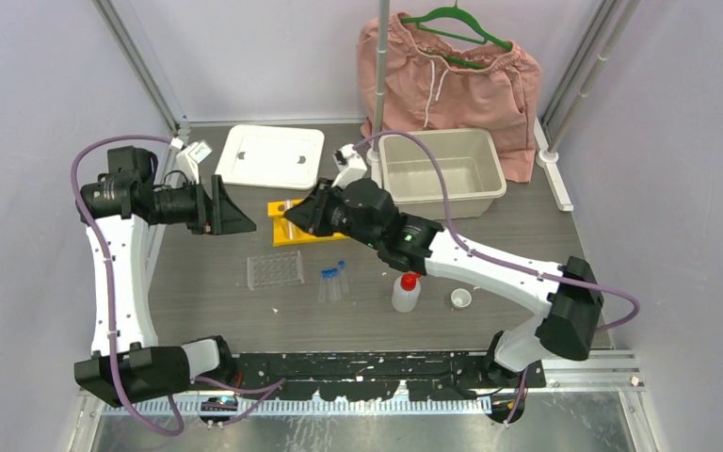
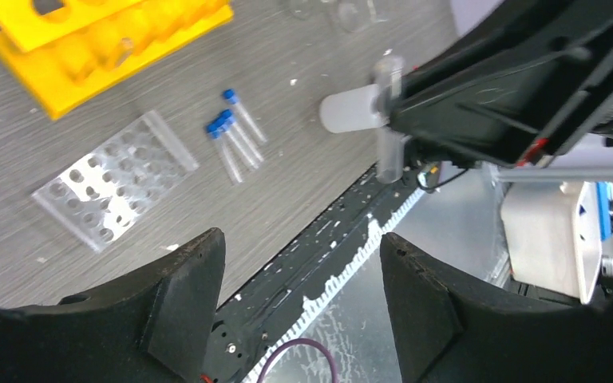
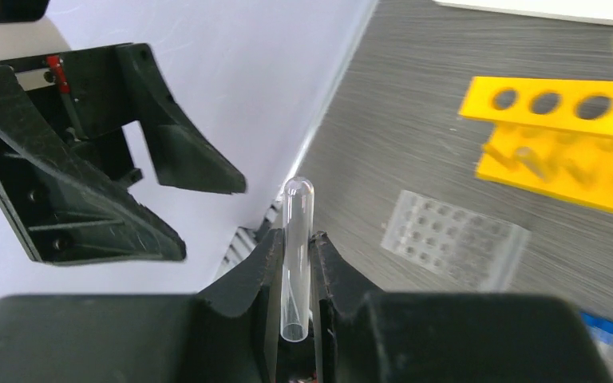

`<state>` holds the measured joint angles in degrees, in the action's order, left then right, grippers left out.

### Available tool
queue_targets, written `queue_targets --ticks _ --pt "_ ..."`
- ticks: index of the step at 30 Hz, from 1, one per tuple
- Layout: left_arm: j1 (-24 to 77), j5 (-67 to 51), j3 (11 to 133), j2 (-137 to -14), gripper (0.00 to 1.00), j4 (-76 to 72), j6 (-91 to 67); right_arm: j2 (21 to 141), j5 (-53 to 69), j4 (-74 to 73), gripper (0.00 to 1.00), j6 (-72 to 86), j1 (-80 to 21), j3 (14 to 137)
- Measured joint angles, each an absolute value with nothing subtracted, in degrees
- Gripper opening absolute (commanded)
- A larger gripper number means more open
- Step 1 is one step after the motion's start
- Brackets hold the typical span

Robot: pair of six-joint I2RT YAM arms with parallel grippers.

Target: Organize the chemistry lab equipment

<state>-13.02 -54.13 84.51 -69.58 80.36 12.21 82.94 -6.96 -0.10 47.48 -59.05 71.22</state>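
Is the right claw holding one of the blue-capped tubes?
No: the right gripper pinches a clear tube with no blue cap showing, while the blue-capped tubes lie on the table.

A dark grey wood-grain bench (image 1: 207, 311) is filling a small booth, with a smooth pale lavender back wall (image 1: 264, 56), a matching left wall (image 1: 19, 75) and a matching right wall (image 1: 687, 141) closing it in. Slim silver metal poles are slanting up from the far left corner (image 1: 141, 66) and the far right corner (image 1: 588, 66), and a third pole (image 1: 379, 66) is standing upright at the far edge. Beside it, salmon-pink drawstring shorts (image 1: 452, 85) are hanging on a green plastic hanger (image 1: 452, 19) against the back wall. Below them a rectangular beige plastic tub (image 1: 461, 174) is sitting open, and its flat white rectangular lid (image 1: 268, 155) is lying apart on its left. A brushed metal strip (image 1: 386, 428) is running along the near edge. Soft, even light is casting only faint shadows.
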Motion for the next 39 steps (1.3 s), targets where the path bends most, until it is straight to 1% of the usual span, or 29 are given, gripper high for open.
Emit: queue_targets --ticks 4,10,13,16,20,23,24,26,29,30,33,39 --pt "-11.6 -58.74 84.49 -67.51 0.67 79.18 10.22 87.59 -5.19 2.59 0.01 47.97 -60.8 76.47" --pt "-10.46 -61.65 83.24 -63.68 0.61 75.29 6.37 91.37 -4.16 5.63 0.01 49.3 -62.57 82.61" --pt "-10.46 -61.76 82.59 -62.92 0.54 73.8 4.91 92.01 -3.95 6.52 0.02 49.87 -63.09 83.94" --pt "-10.46 -61.8 82.32 -63.02 0.42 72.9 3.81 92.36 -3.97 7.11 0.02 49.91 -63.46 84.33" --pt "-10.41 -61.73 82.32 -63.37 0.3 72.25 2.74 93.67 -3.97 7.31 0.04 50.04 -63.57 84.71" --pt "-10.41 -61.63 82.24 -63.79 0.18 71.85 2.04 94.3 -4.54 7.33 0.13 50.11 -63.7 84.77" --pt "-10.41 -61.67 82.24 -63.88 0.14 71.75 1.93 94.43 -4.75 7.33 0.19 50.09 -63.68 84.77" --pt "-10.37 -61.19 82.15 -63.92 0.09 71.77 1.91 94.54 -5.02 7.18 0.34 49.95 -63.7 85.01" --pt "-10.39 -60.51 82.15 -63.92 0.04 71.9 3.33 95.18 -5.39 4.05 0.54 49.56 -63.7 87.55" --pt "-10.35 -60.25 82.15 -63.92 0.03 71.96 3.95 95.66 -5.39 2.26 0.59 49.28 -63.61 89.34" --pt "-10.35 -59.22 82.15 -63.92 0.0 72.16 6.39 97.71 -4.97 -6.59 0.67 47.62 -62.7 97.89" --pt "-10.35 -57.58 81.91 -63.53 0.0 73.08 12.03 104.97 0.91 -26.79 0.69 43.09 -59.75 119.72"
